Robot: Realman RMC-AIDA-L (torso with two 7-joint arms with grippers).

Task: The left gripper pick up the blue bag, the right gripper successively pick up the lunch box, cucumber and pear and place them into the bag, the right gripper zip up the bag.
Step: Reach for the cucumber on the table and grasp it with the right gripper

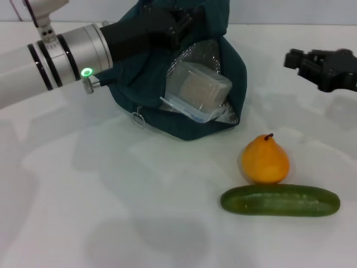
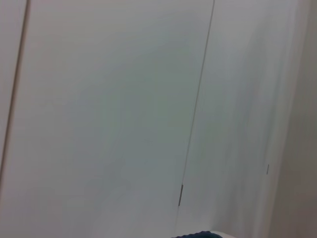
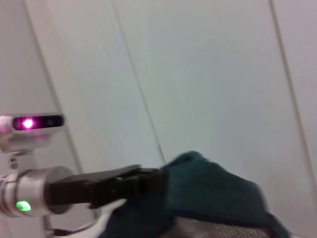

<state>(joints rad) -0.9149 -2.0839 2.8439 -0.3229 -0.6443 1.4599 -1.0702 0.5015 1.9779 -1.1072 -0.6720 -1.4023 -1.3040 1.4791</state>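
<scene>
bag mouth (image 1: pixel 212 61): lunch box (image 1: pixel 195 92) fills it | table (image 1: pixel 111 212): bare in front

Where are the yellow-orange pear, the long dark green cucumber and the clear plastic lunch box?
yellow-orange pear (image 1: pixel 265 161), head view, middle of its body.
long dark green cucumber (image 1: pixel 280 200), head view, mid-length.
clear plastic lunch box (image 1: pixel 196 89), head view, its upper face.

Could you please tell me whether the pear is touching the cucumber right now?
Cannot tell. In the head view the pear sits right behind the cucumber and their outlines meet, but from this angle no gap or contact shows plainly.
</scene>
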